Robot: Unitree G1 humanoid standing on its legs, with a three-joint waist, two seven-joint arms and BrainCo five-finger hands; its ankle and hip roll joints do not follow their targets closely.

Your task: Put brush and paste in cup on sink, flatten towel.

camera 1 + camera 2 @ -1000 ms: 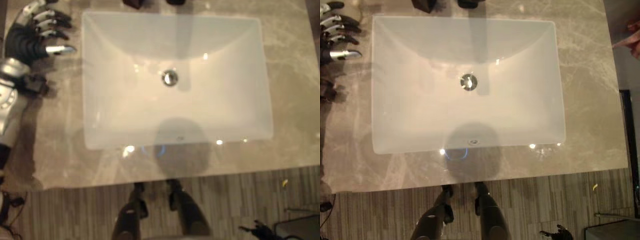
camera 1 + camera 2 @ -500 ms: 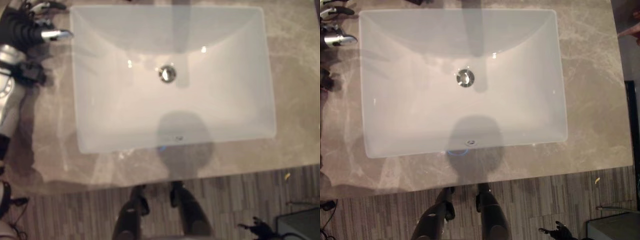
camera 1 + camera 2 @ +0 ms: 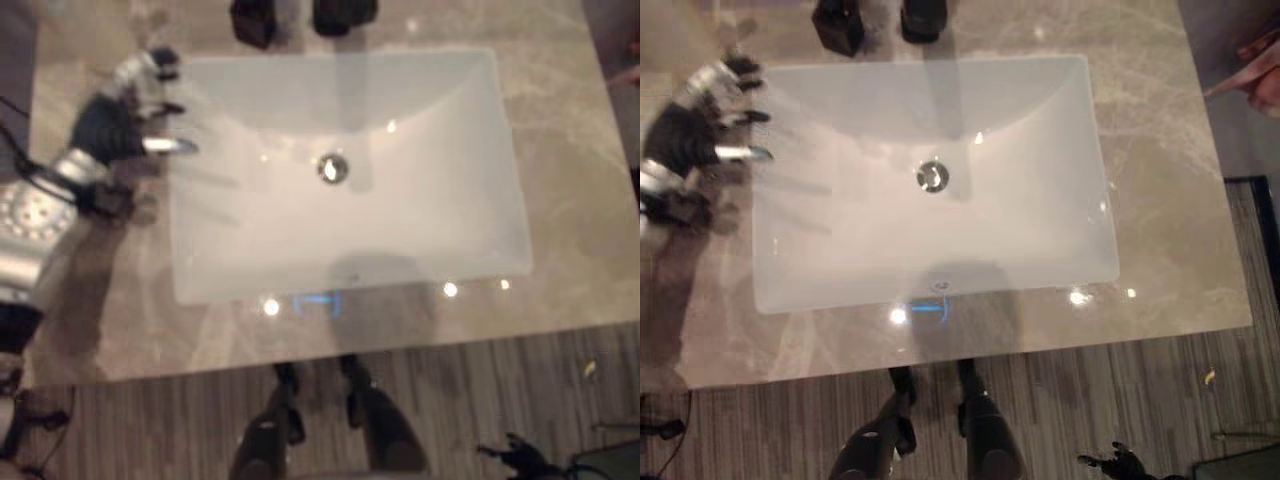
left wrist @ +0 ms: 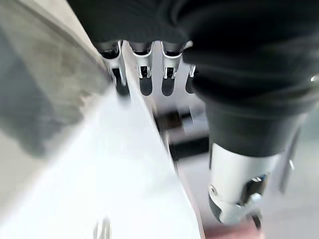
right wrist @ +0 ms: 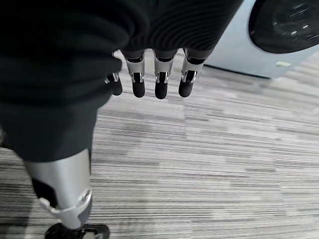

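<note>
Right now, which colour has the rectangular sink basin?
White; the rectangular sink basin shows best in the right eye view.

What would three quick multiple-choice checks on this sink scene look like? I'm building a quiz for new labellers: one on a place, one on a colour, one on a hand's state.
1. Where is the left hand?
A. at the basin's left rim
B. by the basin's right rim
C. on the drain

2. What colour is the basin?
A. black
B. white
C. blue

3. How is the right hand?
A. shut on a cup
B. pinching a towel
C. open, holding nothing

Key: 1 A, it hovers over the counter at that rim; 2 B, white against the marbled counter; 3 C, relaxed fingers hang over striped floor.
</note>
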